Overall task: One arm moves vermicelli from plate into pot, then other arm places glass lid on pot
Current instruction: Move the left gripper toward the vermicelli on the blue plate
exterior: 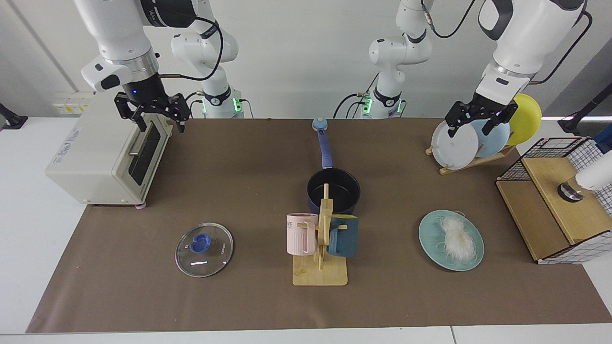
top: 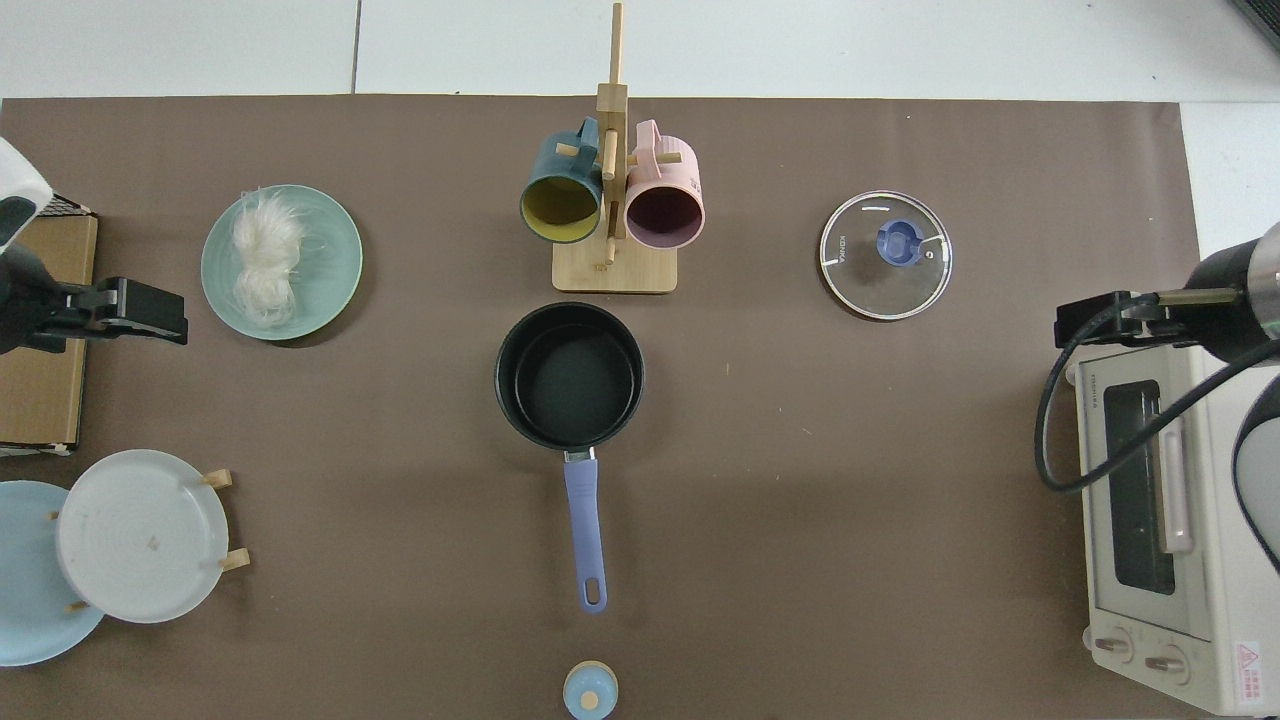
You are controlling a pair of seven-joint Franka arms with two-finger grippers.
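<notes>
Clearly nothing is done yet: both transfers remain, and both arms hang high and clear of the bench.

Largest first: the left arm's tool (exterior: 479, 121) hangs released and empty in front of the plate rack at one far corner, while the right arm's tool (exterior: 154, 111), likewise released and holding nothing, hangs over the toaster oven (exterior: 107, 155) at the other far corner. The pot (exterior: 333, 191) stands empty at the bench's middle, handle toward the arms. The glass lid (exterior: 204, 249) lies flat near the front edge on the right arm's side. The plate (exterior: 451, 240) sits toward the front edge on the left arm's side, with the vermicelli (exterior: 457, 237) heaped on it, untouched.
</notes>
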